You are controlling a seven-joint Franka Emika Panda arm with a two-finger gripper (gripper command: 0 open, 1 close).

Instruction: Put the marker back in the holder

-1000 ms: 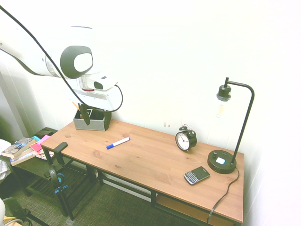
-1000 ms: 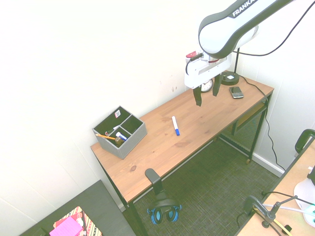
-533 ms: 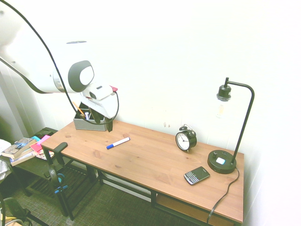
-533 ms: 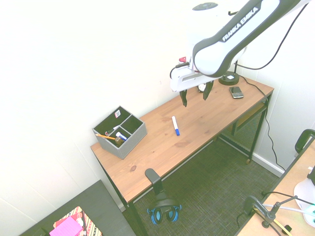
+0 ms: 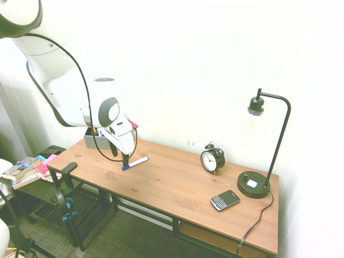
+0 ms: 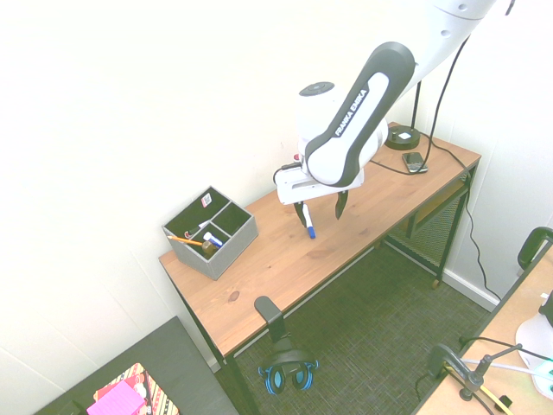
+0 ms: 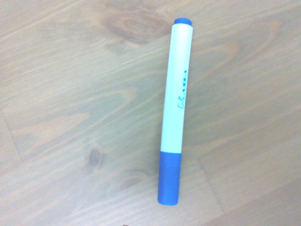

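The marker (image 5: 135, 163) lies flat on the wooden desk (image 5: 177, 188), a white barrel with a blue cap; it fills the wrist view (image 7: 176, 108). My gripper (image 6: 321, 210) hangs just above it, open, one finger on either side of the marker (image 6: 309, 230) and nothing held. In the first exterior view the gripper (image 5: 120, 154) stands right at the marker's blue end. The grey holder (image 6: 212, 232) sits at the desk's far corner by the wall, with an orange pencil and pens in it; in the first exterior view the arm hides most of the holder (image 5: 90, 141).
An alarm clock (image 5: 212, 158), a black desk lamp (image 5: 262, 183) and a phone (image 5: 224, 200) stand at the desk's other end. Books (image 5: 21, 169) lie on a low shelf beside the desk. Headphones (image 6: 288, 373) hang from a clamp at the desk's front edge.
The arm has swung across and come down from high above the desk to just over the marker. The gripper stayed open; the marker has not moved.
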